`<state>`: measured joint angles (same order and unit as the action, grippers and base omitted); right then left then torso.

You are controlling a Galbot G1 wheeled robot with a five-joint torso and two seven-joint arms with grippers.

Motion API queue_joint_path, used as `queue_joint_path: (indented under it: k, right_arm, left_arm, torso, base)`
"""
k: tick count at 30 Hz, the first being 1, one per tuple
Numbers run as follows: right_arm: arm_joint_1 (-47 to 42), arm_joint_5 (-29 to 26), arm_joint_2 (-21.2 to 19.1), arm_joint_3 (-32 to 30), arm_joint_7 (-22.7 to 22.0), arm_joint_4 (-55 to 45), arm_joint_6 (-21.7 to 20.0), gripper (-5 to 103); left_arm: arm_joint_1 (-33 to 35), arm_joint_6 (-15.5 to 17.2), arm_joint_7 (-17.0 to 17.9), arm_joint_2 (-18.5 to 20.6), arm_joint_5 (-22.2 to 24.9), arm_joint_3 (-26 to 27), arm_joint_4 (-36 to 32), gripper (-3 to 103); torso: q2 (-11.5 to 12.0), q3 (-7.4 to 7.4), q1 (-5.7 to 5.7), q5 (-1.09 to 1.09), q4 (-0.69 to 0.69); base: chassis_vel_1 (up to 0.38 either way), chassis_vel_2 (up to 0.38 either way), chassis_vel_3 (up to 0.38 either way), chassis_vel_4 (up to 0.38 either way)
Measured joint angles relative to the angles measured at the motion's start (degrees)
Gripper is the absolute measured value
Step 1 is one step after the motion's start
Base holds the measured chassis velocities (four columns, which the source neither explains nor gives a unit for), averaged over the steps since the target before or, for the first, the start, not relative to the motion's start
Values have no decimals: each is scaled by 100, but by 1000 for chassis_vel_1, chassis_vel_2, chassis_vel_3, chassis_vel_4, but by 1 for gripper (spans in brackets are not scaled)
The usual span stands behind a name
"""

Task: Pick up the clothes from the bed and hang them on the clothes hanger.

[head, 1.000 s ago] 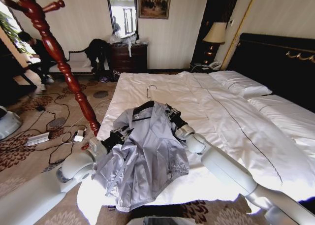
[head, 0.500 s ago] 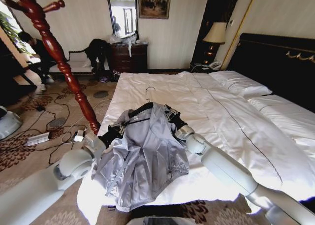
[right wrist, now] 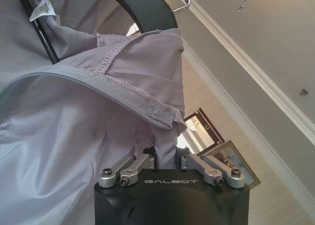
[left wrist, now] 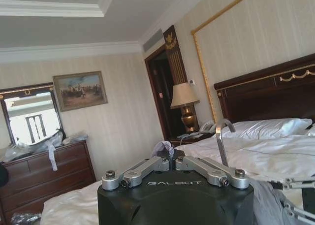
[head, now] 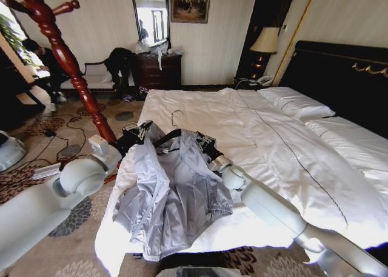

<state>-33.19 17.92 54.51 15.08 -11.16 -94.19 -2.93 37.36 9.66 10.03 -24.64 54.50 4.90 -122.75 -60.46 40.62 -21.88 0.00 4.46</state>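
The light grey jacket, the clothes (head: 182, 186), hangs off the near left corner of the white bed (head: 291, 143), its shoulders lifted and its hem resting on the duvet. The black clothes hanger (head: 168, 137) sits inside the collar, silver hook (head: 176, 114) pointing up. My left gripper (head: 134, 134) is shut on one shoulder; a pinch of grey fabric (left wrist: 162, 148) shows between its fingers, the hook (left wrist: 221, 136) just beyond. At the other shoulder, my right gripper (head: 206, 145) is shut on the jacket's edge (right wrist: 147, 107), with the hanger's arm (right wrist: 142, 8) above it.
A turned red-brown wooden post (head: 66, 65) rises just left of the bed corner, close to my left arm. Cables and a power strip (head: 48, 168) lie on the carpet. A black garment heap (head: 119, 62) lies on a bench by the dresser (head: 157, 68). Pillows (head: 297, 104) and dark headboard (head: 345, 77) are at right.
My left gripper has risen and swung toward the post, pulling the jacket's shoulder up and outward. The hanger and hook stayed about where they were. My right gripper stayed at about the same height.
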Motion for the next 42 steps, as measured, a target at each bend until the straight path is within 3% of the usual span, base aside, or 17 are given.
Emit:
queue_joint_path:
  k: [2, 3, 7, 10, 13, 15, 18, 21, 33, 38, 40, 42]
  right_arm:
    - [14, -2, 3, 6, 9, 7, 0, 18]
    - [14, -2, 3, 6, 9, 7, 0, 18]
    - [2, -6, 23, -62, 13, 17, 0, 18]
    - [-52, -6, 8, -124, 13, 12, 1, 18]
    - [-107, -6, -23, -194, 12, 5, 5, 18]
    - [-147, -7, -61, -258, 9, 2, 24, 18]
    - [-158, -10, -90, -287, 9, 12, 69, 18]
    - [-113, -18, -53, -285, 11, 34, 86, 18]
    - [-267, -45, -109, -322, 17, -197, 53, 18]
    - [-321, -41, -108, -330, 17, -251, 42, 18]
    - [-359, -38, -113, -331, 17, -275, 37, 18]
    - [-372, -36, -114, -336, 17, -278, 36, 18]
  left_arm:
    - [-588, 15, -45, -83, 47, -494, 132, 1]
    - [-588, 15, -45, -83, 47, -494, 132, 1]
    - [-2098, 9, -197, -393, 78, -1821, 557, 1]
    - [-2446, -11, -242, -460, -5, -2253, 604, 1]
    - [-2363, -13, -335, -353, -145, -2264, 332, 1]
    - [-1880, -22, -424, -168, -367, -2204, 23, 1]
    - [-1647, -64, -481, -97, -596, -2268, -60, 1]
    - [-1566, -98, -525, -147, -775, -2444, -51, 1]
    - [-1409, -137, -524, -435, -1099, -2853, 159, -2]
    - [-1368, -145, -520, -412, -1039, -2807, 55, 10]
    - [-1308, -145, -504, -364, -1020, -2761, 25, 21]
    - [-1278, -146, -494, -337, -1025, -2743, 25, 21]
  torso:
    - [0, 0, 0, -1, 0]
    - [0, 0, 0, -1, 0]
    - [0, 0, 0, 0, 3]
    - [0, 1, -2, 2, 5]
    - [1, 0, -2, 2, 3]
    - [1, -1, 2, 1, -4]
    - [0, -1, 2, -2, -4]
    - [1, 0, 1, 1, 2]
    - [1, 0, 1, 0, 2]
    - [0, -1, 1, 0, 1]
    - [0, -1, 1, 0, 1]
    - [-1, 0, 1, 0, 0]
  base:
    - [0, 0, 0, 0]
    - [0, 0, 0, 0]
    - [0, 0, 0, 0]
    - [0, 0, 0, 0]
    - [0, 0, 0, 0]
    - [0, 0, 0, 0]
    - [0, 0, 0, 0]
    - [0, 0, 0, 0]
    - [0, 0, 0, 0]
    - [0, 0, 0, 0]
    - [0, 0, 0, 0]
    - [0, 0, 0, 0]
